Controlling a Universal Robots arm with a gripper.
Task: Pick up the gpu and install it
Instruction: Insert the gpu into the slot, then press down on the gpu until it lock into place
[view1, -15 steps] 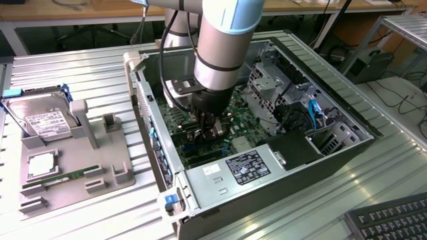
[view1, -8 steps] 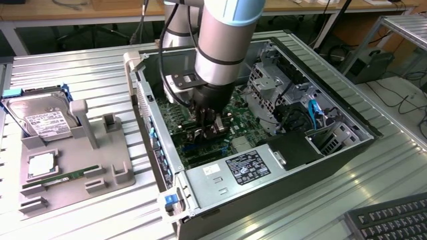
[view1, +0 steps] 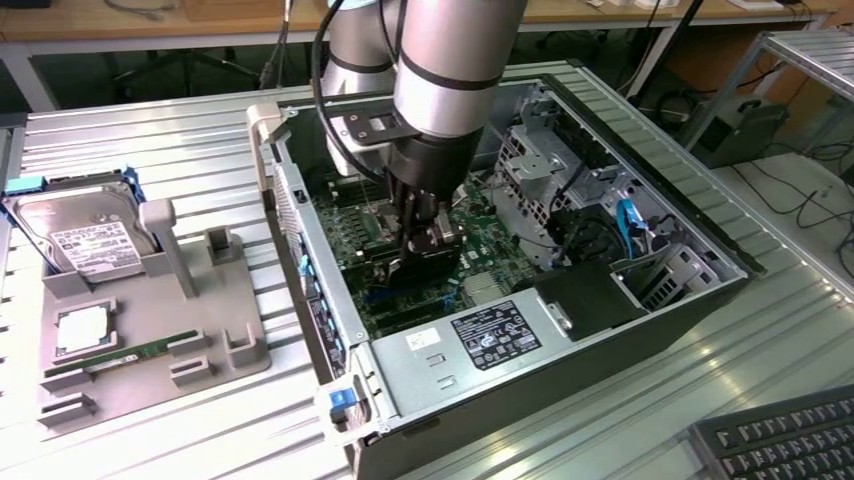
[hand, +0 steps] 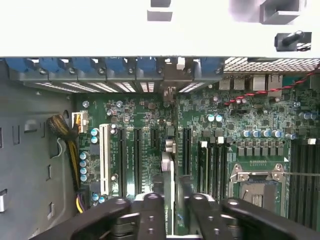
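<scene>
In the exterior view, the arm reaches down into an open computer case lying on its side on a ribbed metal surface. The gripper is low over the green motherboard, and its fingers are closing on the gpu, seen as a dark block standing upright just over the board near the rear slot wall. Toward the case's near end, the power supply bears a black label with white print and a smaller white sticker; the writing is too small to read. To the exterior view's left, a grey holder tray rests on the surface, carrying a hard drive with a white label, a processor chip and a slim green memory stick. A black keyboard lies at the lower corner on the exterior view's right.

In the wrist view, the gripper closes its black fingers on the thin edge of the gpu, which stands on edge between them, lined up with the expansion slots. A white slot sits beside the black ones. The metal CPU socket lies apart from them, with blue slot clips along the rear wall. Board print is illegible.
</scene>
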